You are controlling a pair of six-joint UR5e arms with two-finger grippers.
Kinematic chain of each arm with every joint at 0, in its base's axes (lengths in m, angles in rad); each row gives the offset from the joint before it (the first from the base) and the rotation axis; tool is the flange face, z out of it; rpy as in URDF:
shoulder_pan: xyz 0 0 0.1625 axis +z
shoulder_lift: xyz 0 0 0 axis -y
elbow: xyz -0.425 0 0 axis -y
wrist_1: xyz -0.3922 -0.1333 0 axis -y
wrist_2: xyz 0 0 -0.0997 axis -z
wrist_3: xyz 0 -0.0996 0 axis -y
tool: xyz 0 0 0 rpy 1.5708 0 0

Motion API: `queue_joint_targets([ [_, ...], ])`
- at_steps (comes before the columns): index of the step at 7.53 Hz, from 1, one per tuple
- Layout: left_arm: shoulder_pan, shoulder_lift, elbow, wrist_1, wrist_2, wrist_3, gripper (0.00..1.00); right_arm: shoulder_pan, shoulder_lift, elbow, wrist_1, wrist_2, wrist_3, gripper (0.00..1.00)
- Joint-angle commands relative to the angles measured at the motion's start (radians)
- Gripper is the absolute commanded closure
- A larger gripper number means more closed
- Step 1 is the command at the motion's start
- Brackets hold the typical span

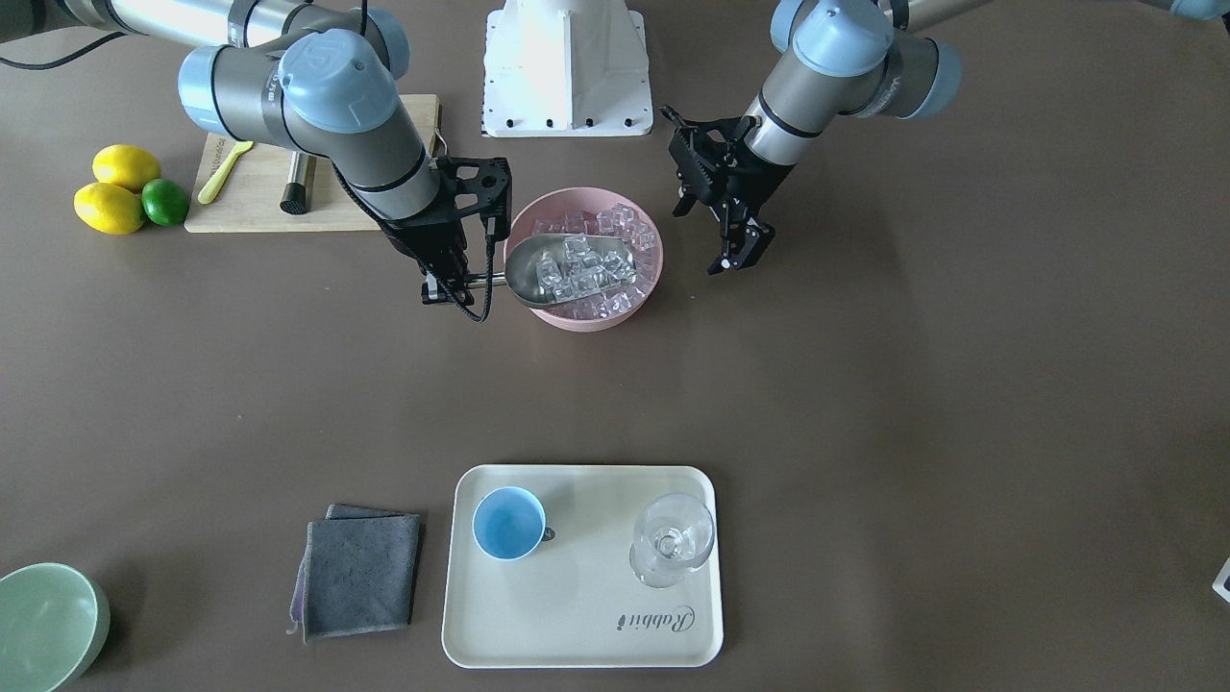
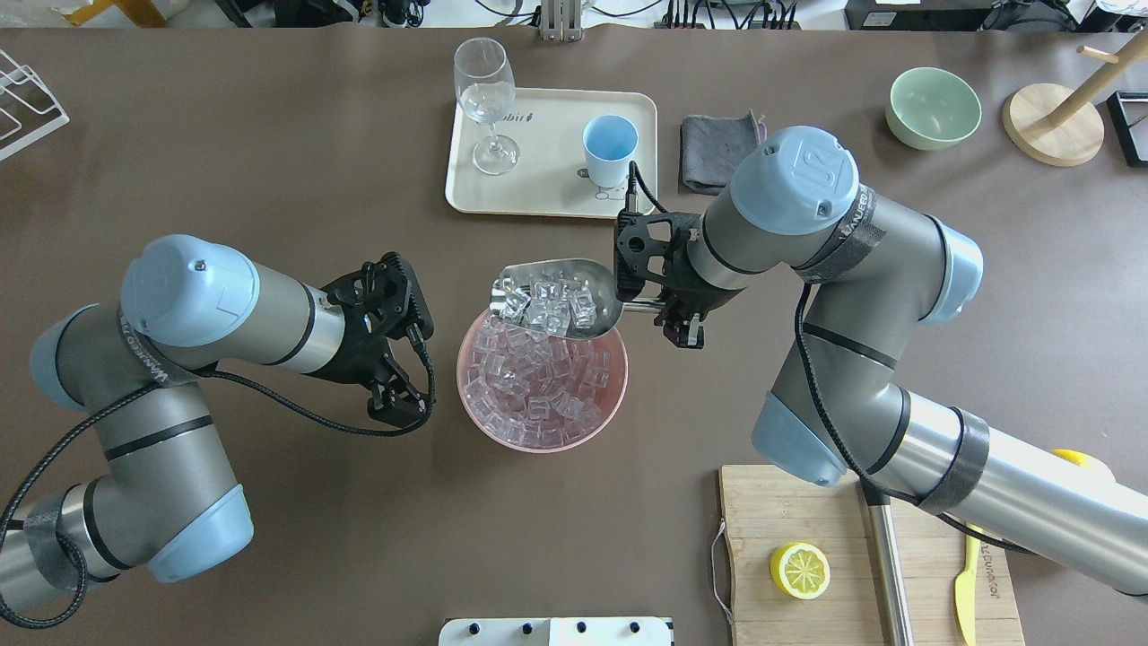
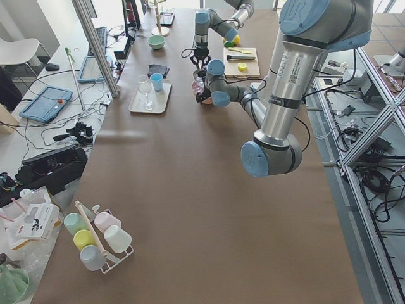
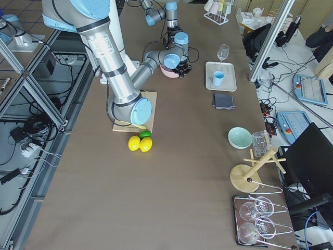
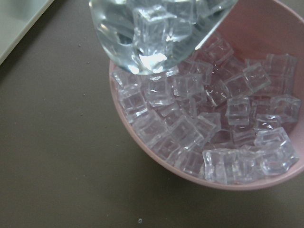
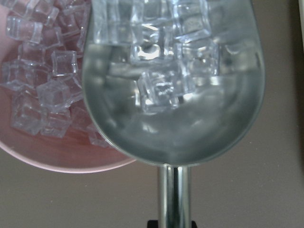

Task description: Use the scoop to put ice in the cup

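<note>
My right gripper is shut on the thin rod handle of the steel scoop. The scoop's trough hangs level just above the pink bowl and holds several clear ice cubes. The right wrist view shows the cubes in the trough. More ice fills the bowl. My left gripper hovers open and empty beside the bowl, on the other side from the right gripper. The light-blue cup stands empty and upright on the cream tray, well away from the bowl; it also shows in the overhead view.
A clear stemmed glass stands on the tray beside the cup. A grey cloth and a pale-green bowl lie beside the tray. A cutting board with a steel cylinder, two lemons and a lime are near the robot.
</note>
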Motion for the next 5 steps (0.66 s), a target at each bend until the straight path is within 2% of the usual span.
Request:
queue_joint_targets([
  [1,-0.081,0.001,-0.018,0.136,-0.133,-0.001,0.02,0.028,-0.003,0.005,0.015,0.0,0.21,1.0],
  [2,-0.118,0.001,-0.026,0.175,-0.152,0.0,0.02,0.04,-0.003,0.008,0.015,0.0,0.297,1.0],
  [3,-0.159,0.001,-0.038,0.265,-0.163,0.0,0.02,0.048,-0.005,0.006,0.01,-0.003,0.447,1.0],
  [5,-0.186,0.001,-0.071,0.528,-0.174,0.0,0.02,0.069,-0.009,-0.001,-0.002,-0.006,0.661,1.0],
])
